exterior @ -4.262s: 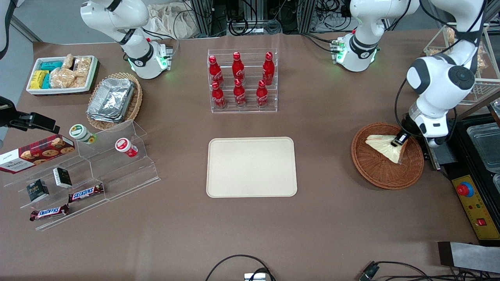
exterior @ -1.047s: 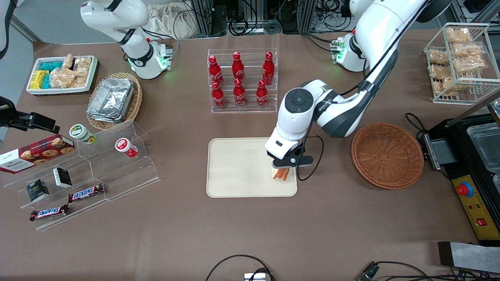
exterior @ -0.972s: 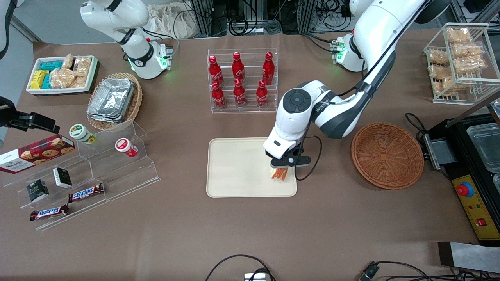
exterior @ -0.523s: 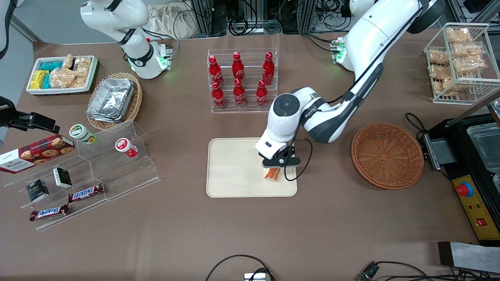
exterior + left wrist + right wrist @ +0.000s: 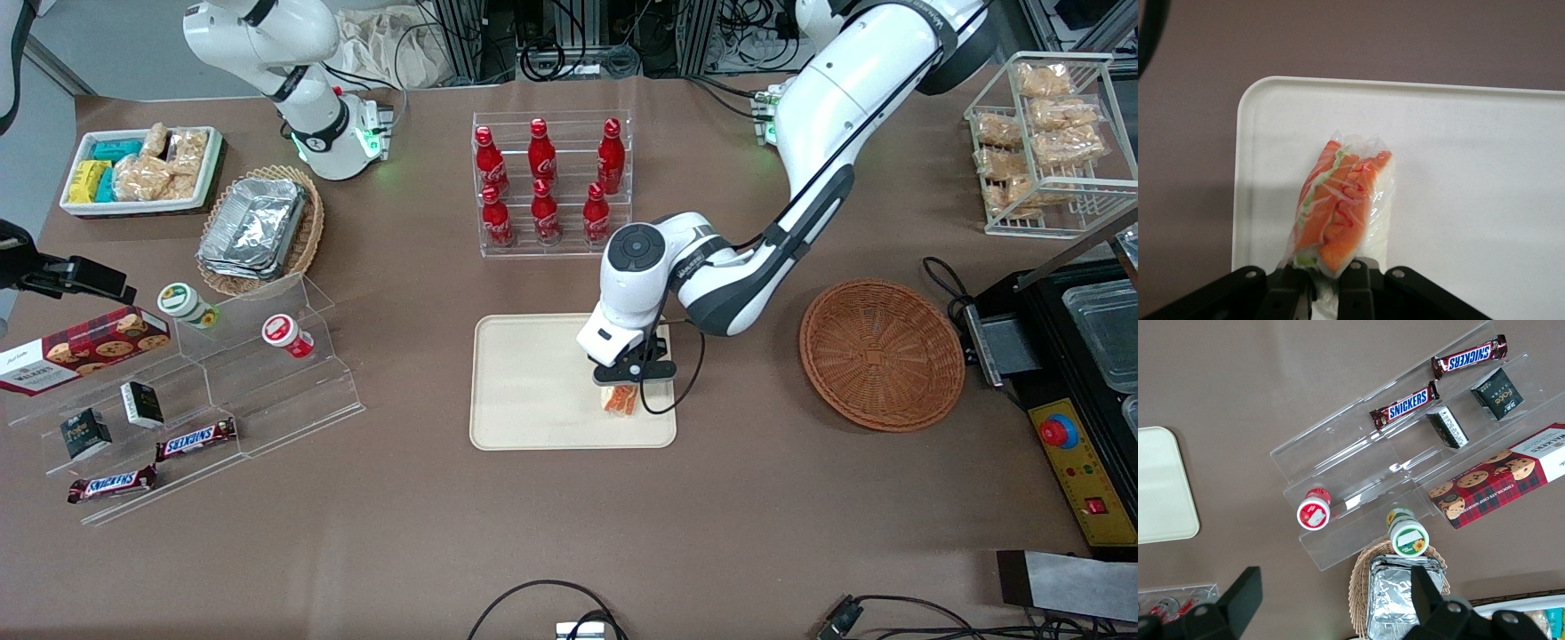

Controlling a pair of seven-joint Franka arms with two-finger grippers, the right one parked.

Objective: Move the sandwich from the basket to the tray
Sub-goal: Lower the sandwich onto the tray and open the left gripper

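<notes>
The wrapped sandwich (image 5: pixel 620 401) (image 5: pixel 1341 210), white bread with orange and green filling, hangs in my left gripper (image 5: pixel 622 389) (image 5: pixel 1330 283), which is shut on it. It is held just over the cream tray (image 5: pixel 533 382) (image 5: pixel 1471 167), near the tray's corner nearest the front camera at the working arm's end. I cannot tell whether it touches the tray. The round reddish-brown basket (image 5: pixel 881 354) stands on the table toward the working arm's end, with nothing in it.
A clear rack of red cola bottles (image 5: pixel 551 182) stands farther from the front camera than the tray. A clear stepped stand (image 5: pixel 222 382) with snacks, a foil-filled wicker basket (image 5: pixel 260 228) and a white bin (image 5: pixel 142 169) lie toward the parked arm's end. A wire rack (image 5: pixel 1049 133) and a black appliance (image 5: pixel 1085 356) lie toward the working arm's end.
My left gripper carried the sandwich out of the basket to the tray; over the last second it moved further over the tray, toward the parked arm's end, and lower.
</notes>
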